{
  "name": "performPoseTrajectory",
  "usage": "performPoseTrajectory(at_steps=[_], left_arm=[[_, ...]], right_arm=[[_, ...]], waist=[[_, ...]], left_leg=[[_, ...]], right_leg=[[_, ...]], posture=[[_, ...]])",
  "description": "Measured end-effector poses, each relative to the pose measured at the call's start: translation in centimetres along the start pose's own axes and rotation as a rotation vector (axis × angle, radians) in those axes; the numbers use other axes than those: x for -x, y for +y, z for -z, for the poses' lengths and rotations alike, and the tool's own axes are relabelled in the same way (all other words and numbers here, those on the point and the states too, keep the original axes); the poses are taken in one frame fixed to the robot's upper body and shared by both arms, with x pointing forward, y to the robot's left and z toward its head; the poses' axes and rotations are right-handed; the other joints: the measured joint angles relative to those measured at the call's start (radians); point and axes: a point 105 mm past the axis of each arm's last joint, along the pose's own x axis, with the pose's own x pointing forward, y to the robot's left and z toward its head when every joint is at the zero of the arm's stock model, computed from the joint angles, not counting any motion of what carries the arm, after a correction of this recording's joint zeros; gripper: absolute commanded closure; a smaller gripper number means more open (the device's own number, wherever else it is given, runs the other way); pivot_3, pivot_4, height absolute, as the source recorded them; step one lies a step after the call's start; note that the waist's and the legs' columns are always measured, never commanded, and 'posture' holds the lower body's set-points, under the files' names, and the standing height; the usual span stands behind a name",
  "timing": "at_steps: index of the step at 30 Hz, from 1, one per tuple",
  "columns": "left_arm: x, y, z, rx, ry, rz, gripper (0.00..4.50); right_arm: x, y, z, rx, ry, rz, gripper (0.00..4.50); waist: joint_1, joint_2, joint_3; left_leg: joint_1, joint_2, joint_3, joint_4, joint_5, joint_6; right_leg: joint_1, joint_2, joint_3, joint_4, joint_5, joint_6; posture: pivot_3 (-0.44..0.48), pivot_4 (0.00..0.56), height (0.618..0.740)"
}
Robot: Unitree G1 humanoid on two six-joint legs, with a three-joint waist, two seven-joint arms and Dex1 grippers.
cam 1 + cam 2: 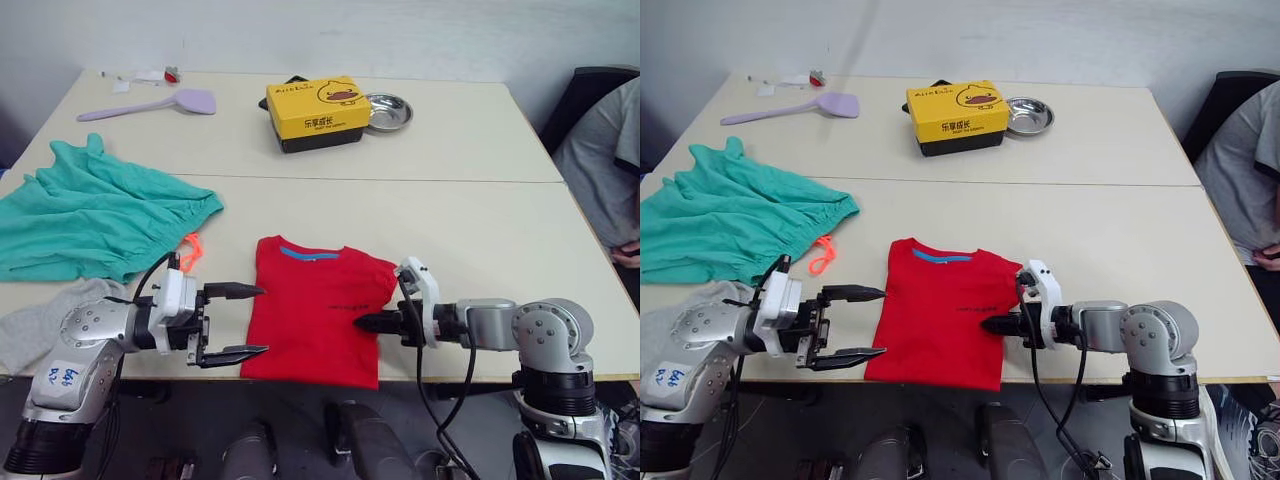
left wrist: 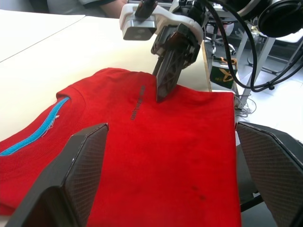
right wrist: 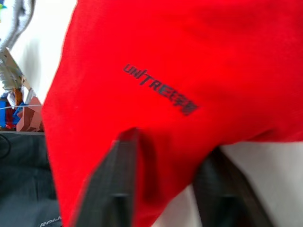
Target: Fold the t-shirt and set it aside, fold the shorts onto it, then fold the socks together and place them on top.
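The red t-shirt lies folded near the table's front edge, blue neck label toward the far side. My left gripper stands open at its left edge, one finger over the cloth and one at the table edge. My right gripper comes in from the right side, its fingers closing on the shirt's fabric by the dark chest print. The teal shorts lie spread at the left with the orange drawstring showing. A grey sock lies at the front left, partly behind my left arm.
At the back stand a yellow box and a metal bowl. A purple spatula lies at the back left. A person sits past the table's right side. The shirt's hem reaches the table's front edge.
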Motion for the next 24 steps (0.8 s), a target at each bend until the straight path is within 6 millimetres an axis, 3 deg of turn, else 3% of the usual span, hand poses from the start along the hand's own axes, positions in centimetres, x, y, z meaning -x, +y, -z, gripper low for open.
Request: performPoseTrajectory(at_steps=[7, 17, 24], left_arm=[[-0.4, 0.0, -0.1, -0.008, -0.01, 0.002, 0.0], [-0.8, 0.4, 0.0, -0.018, -0.021, -0.012, 0.0], [-0.6, 0.1, 0.5, -0.004, -0.017, -0.019, 0.0]], right_arm=[[1.6, -1.0, 0.1, -0.011, 0.001, 0.027, 4.46], [13.2, -9.9, -2.2, 0.027, -0.178, 0.398, 4.46], [18.6, -14.9, -2.8, 0.059, -0.193, 0.576, 4.46]], waist=[[0.014, 0.004, 0.002], [0.036, 0.009, 0.004], [0.032, 0.016, 0.009]], left_leg=[[-0.002, 0.001, -0.001, 0.001, -0.002, -0.001], [-0.004, -0.002, 0.001, 0.003, -0.005, 0.006], [-0.003, -0.001, 0.003, 0.005, -0.004, 0.004]], right_leg=[[-0.001, 0.002, 0.0, -0.001, -0.001, 0.0], [0.0, 0.001, 0.002, -0.007, 0.0, 0.006], [0.0, 0.002, 0.004, -0.005, 0.0, 0.006]], posture=[[0.0, 0.15, 0.74], [0.0, 0.15, 0.74], [0.0, 0.15, 0.74]])
